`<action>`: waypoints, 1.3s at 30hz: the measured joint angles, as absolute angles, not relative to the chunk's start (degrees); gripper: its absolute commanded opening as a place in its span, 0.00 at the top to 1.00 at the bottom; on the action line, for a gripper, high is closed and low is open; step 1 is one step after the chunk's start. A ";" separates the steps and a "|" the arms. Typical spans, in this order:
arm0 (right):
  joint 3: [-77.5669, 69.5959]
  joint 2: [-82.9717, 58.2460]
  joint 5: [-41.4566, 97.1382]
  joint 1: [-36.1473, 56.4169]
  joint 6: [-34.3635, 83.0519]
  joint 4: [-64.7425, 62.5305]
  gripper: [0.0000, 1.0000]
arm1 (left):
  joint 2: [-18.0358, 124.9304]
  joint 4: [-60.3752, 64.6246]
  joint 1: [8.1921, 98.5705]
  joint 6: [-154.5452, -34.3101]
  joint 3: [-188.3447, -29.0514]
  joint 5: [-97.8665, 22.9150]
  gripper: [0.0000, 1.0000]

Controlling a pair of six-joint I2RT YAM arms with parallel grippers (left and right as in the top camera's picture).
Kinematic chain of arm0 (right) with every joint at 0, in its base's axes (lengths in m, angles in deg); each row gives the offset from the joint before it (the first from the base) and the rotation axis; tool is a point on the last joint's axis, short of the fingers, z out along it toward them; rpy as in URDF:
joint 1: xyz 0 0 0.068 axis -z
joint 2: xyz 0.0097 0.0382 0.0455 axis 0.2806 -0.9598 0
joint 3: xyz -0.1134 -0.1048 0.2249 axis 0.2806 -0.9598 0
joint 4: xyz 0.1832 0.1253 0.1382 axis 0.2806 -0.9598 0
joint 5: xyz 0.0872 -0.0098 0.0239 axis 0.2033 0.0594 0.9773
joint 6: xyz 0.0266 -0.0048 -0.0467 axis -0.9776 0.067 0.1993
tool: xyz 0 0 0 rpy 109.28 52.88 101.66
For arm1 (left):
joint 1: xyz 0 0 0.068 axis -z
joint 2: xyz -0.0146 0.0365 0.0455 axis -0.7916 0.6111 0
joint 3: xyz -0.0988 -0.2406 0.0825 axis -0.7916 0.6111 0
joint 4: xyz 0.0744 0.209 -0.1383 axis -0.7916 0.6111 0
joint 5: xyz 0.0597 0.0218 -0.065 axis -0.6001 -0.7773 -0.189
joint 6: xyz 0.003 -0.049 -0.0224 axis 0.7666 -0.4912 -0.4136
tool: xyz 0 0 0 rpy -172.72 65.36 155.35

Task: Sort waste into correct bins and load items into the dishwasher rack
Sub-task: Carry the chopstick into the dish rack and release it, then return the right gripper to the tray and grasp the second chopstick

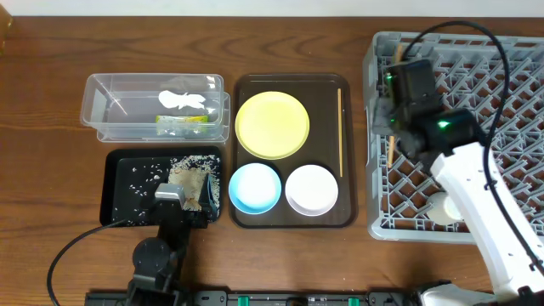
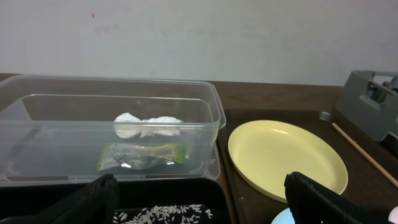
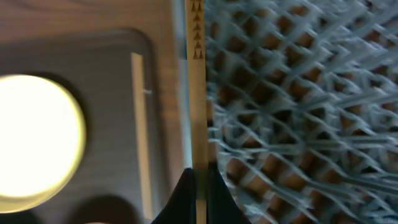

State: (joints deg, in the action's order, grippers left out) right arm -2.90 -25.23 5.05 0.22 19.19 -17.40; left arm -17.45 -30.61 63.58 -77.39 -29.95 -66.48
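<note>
My right gripper (image 1: 392, 127) (image 3: 199, 182) is shut on a wooden chopstick (image 3: 197, 93) and holds it over the left edge of the grey dishwasher rack (image 1: 476, 93) (image 3: 298, 112). The second chopstick (image 1: 340, 132) (image 3: 141, 124) lies on the brown serving tray beside the pale-yellow plate (image 1: 272, 125) (image 2: 286, 155). The light-blue bowl (image 1: 254, 188) and the white bowl (image 1: 311, 189) sit in front of the plate. The clear tub (image 1: 110, 106) (image 2: 56, 124) holds the white paper scrap (image 2: 146, 126) and the snack wrapper (image 2: 143, 155). Rice scraps (image 1: 191, 174) (image 2: 161, 214) lie in the black tray (image 1: 119, 183). My left gripper (image 1: 174, 204) (image 2: 199, 199) is open and empty over that tray's front.
The brown serving tray (image 1: 242, 217) lies between the bins and the rack. A small white object (image 1: 442, 208) shows at the rack's front, partly under my right arm. Bare wooden table (image 1: 42, 127) lies at the left and along the back.
</note>
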 measured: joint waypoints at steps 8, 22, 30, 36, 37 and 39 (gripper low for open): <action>-6.38 -30.58 6.58 2.89 23.01 -16.81 0.60 | -17.45 -30.61 63.58 -77.39 -29.95 -66.48 0.12; -4.50 -29.16 14.89 -9.72 23.75 -10.41 0.67 | -17.45 -30.61 63.58 -77.39 -29.95 -66.48 0.12; -4.52 -41.14 4.40 -15.84 13.59 -5.69 0.67 | -17.45 -30.61 63.58 -77.39 -29.95 -66.48 0.12; -4.54 -51.54 2.10 -14.07 11.40 0.54 0.72 | -17.45 -30.61 63.58 -77.39 -29.95 -66.48 0.12; -4.54 -52.48 2.21 -13.57 11.25 1.03 0.73 | -17.45 -30.61 63.58 -77.39 -29.95 -66.48 0.12; -4.56 -54.10 3.00 -12.06 11.03 1.55 0.72 | -17.45 -30.61 63.58 -77.39 -29.95 -66.48 0.12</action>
